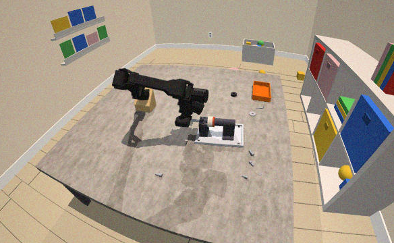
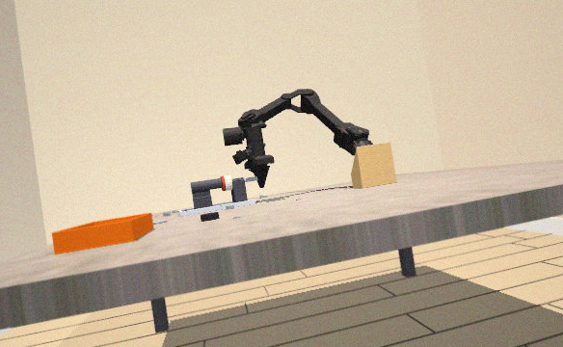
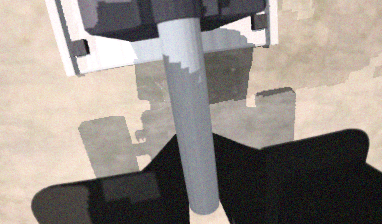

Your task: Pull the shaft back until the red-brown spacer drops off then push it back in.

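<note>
My gripper [image 1: 184,121] [image 2: 261,182] [image 3: 190,138] is shut on the grey shaft [image 1: 195,120] [image 2: 250,179] [image 3: 188,107], whose end lies between the fingers in the wrist view. The shaft runs into the dark support post [image 1: 204,129] [image 2: 239,191]. The red-brown spacer [image 1: 213,121] [image 2: 223,183] sits at shaft height against the big dark housing block [image 1: 229,131] [image 2: 203,198]. A cream spacer [image 1: 210,121] [image 2: 228,182] is beside it, towards the post. Whether more spacers are there, I cannot tell. The shaft inside the spacers is hidden.
The white base plate [image 1: 240,135] [image 2: 195,211] carries post and housing. An orange tray [image 1: 262,92] [image 2: 103,233], a black ring [image 1: 233,94] and a pale washer [image 1: 252,113] lie behind it. Several screws lie in front. A wooden block [image 1: 145,105] [image 2: 375,166] stands by the arm's base.
</note>
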{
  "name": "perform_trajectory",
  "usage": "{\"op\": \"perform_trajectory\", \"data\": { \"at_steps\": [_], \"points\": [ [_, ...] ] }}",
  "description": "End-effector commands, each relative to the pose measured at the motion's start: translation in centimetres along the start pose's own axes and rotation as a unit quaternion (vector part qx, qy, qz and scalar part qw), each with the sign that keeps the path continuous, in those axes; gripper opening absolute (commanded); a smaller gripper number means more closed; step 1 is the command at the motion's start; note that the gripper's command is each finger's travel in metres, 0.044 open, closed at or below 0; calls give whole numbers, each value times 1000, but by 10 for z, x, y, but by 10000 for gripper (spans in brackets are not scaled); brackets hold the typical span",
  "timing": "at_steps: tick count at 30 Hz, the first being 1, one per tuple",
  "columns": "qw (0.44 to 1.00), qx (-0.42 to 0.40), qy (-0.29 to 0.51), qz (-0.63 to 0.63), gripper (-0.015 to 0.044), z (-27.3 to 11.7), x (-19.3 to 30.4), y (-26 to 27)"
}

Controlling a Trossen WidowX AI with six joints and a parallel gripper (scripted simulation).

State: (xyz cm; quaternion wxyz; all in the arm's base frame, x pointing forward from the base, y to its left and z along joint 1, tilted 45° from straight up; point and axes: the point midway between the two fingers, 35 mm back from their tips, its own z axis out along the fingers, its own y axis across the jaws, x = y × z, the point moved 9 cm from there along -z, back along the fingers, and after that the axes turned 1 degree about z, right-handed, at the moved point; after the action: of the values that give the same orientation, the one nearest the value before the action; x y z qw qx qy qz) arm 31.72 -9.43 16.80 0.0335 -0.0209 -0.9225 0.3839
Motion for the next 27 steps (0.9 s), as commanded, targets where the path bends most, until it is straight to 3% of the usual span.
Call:
{"op": "perform_trajectory", "data": {
  "at_steps": [1, 27],
  "points": [
    [1000, 1, 1, -1, 0, 0, 1, 0],
    [1000, 1, 1, -1, 0, 0, 3, 0]
  ]
}}
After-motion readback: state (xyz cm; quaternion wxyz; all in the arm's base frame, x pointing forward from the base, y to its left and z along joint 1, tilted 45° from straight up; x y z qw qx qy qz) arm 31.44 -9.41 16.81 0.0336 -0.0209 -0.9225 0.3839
